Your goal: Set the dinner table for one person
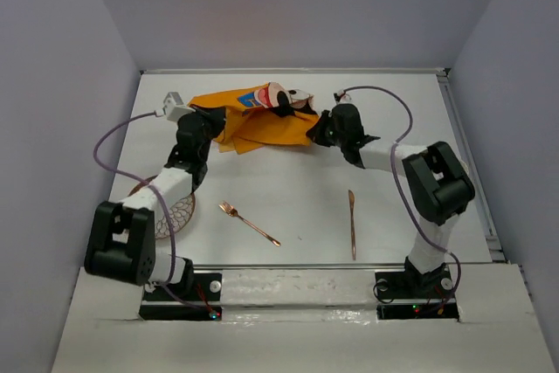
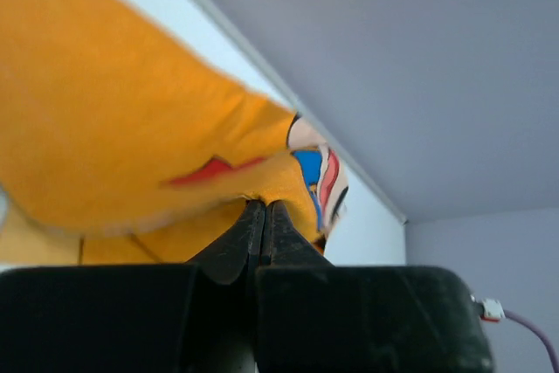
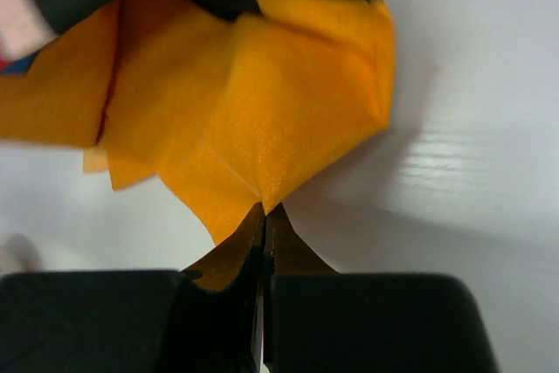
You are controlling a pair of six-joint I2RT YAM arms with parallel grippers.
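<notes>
Left fingers [image 2: 238, 249], right fingers [image 3: 293, 259] pinch orange placemat [image 1: 262, 128] edges.

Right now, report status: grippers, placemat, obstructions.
Both shut on placemat: left gripper at its left edge, right gripper at its right. Placemat bunched, far side of dinner table. Nearer, fork and knife lie apart from it.

No words, numbers or brand marks can be read anywhere; the orange cloth [image 1: 262, 128] shows only a cartoon print without legible letters.
</notes>
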